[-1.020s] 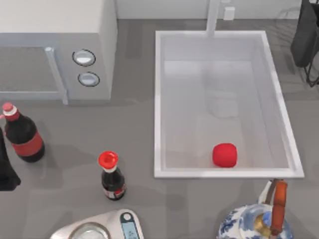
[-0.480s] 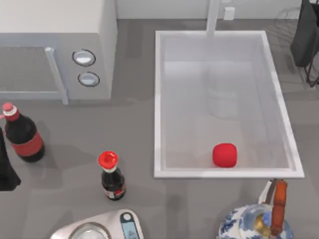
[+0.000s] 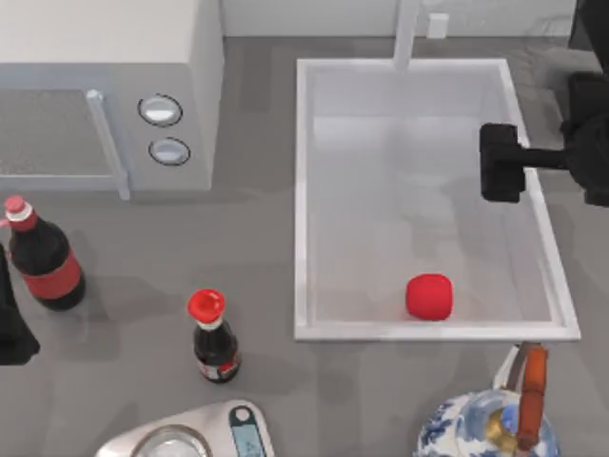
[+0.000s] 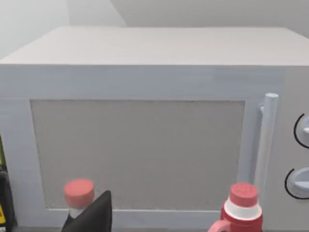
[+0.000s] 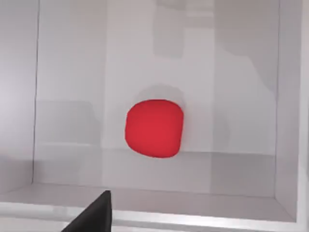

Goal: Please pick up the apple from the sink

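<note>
The bright-red apple [image 3: 429, 296] lies on the floor of the white sink [image 3: 301, 190], close to its front wall, and sits mid-frame in the right wrist view [image 5: 154, 128]. My right gripper [image 3: 500, 163] hangs above the sink's right side, behind the apple and to its right, well apart from it. It is open and holds nothing; one dark fingertip [image 5: 96, 212] shows in the wrist view. My left gripper [image 3: 9, 328] is parked at the table's left edge, open, with one fingertip [image 4: 91, 215] showing.
A white microwave [image 3: 105, 95] stands at the back left. A cola bottle [image 3: 43, 257] and a small red-capped sauce bottle [image 3: 214, 338] stand left of the sink. A kitchen scale [image 3: 190, 438] and a blue-white teapot [image 3: 490, 419] sit at the front. The faucet post [image 3: 407, 33] rises behind the sink.
My right arm has swung in from the far right edge to above the sink's right rim. The apple and the left arm have not moved.
</note>
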